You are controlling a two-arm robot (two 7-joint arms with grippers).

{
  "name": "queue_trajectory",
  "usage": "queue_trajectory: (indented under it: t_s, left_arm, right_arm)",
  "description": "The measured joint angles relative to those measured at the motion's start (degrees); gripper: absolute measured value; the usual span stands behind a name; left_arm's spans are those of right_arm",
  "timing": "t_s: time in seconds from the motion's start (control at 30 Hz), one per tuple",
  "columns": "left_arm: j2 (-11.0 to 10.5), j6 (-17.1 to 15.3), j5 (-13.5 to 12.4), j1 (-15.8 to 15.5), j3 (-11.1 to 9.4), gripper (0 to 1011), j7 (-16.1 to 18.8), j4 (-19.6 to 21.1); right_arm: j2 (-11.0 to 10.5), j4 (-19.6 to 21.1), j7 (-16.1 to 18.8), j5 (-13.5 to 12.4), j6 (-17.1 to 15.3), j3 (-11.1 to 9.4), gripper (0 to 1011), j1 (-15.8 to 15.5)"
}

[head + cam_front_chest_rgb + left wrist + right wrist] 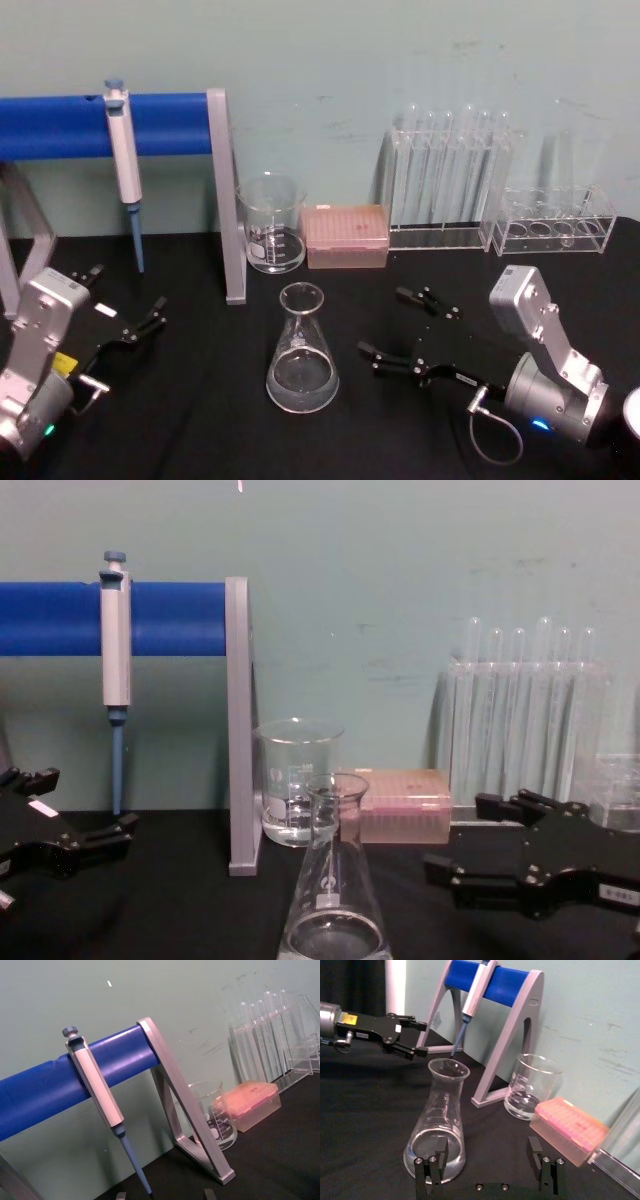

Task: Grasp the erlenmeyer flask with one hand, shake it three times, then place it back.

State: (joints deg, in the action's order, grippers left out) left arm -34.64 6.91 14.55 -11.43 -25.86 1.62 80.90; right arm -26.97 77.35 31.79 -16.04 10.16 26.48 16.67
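Jaws spread wide, the right gripper (383, 322) sits just right of the upright erlenmeyer flask (302, 350), not touching; bare black table (200, 400) surrounds both, beaker (272, 225) behind, left gripper (128, 290) open at far left.

I see a pale green wall (330, 70) across the back, matte, with a few dark scuffs. The black table (200, 400) runs right up to it. At the left a grey frame (222, 180) carrying a blue bar (50, 125) stands against the wall. Light is even, shadows soft.
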Motion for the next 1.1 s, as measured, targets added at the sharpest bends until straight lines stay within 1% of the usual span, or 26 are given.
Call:
queue_trajectory:
  t_s: [0.07, 0.37, 0.53, 0.83, 1.1]
  left_arm:
    - [0.0, 0.0, 0.0, 0.0, 0.0, 1001, 0.0, 0.0]
    - [0.0, 0.0, 0.0, 0.0, 0.0, 1001, 0.0, 0.0]
    - [0.0, 0.0, 0.0, 0.0, 0.0, 1001, 0.0, 0.0]
    - [0.0, 0.0, 0.0, 0.0, 0.0, 1001, 0.0, 0.0]
    - [0.0, 0.0, 0.0, 0.0, 0.0, 1001, 0.0, 0.0]
  right_arm:
    - [0.6, -0.5, 1.0, 0.0, 0.2, 0.1, 1003, 0.4]
    - [2.0, -2.4, 3.5, -0.4, 0.7, 0.9, 1003, 2.1]
    - [2.6, -3.2, 4.3, -0.8, 0.8, 1.4, 1003, 2.9]
    - [4.1, -5.3, 6.3, -2.3, 0.8, 2.5, 1002, 4.7]
    - [5.2, -6.7, 7.0, -3.4, 0.4, 3.4, 1003, 5.8]
